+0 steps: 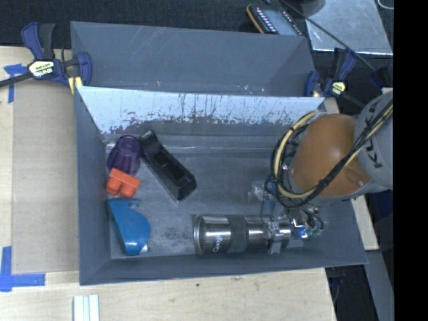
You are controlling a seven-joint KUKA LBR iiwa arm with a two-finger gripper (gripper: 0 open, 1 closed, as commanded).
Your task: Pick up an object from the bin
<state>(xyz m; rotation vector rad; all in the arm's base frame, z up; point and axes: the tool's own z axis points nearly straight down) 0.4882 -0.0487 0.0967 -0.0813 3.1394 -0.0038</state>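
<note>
Bin (200, 65): grey metal, carrying five loose things on its floor.

Cylinder (224, 234): silvery with a dark band, lying on its side along the floor's near edge, right of middle. Its narrower end is pointing toward the right wall.

Gripper (281, 236): hanging low near the floor's near right corner, at the cylinder's narrow end. Whether it is apart, together or clamped on the cylinder cannot be told.

Cover (328, 156): orange dome on the wrist, sitting above the gripper, with cables (284, 159) looping round its left side.

Block (167, 166): black, oblong, lying slantwise left of the floor's middle.

Cup (124, 152): purple, lying by the left wall, touching the block's far end.

Brick (123, 183): orange, sitting just below the cup.

Blue piece (130, 227): rounded, lying in the near left corner.
</note>
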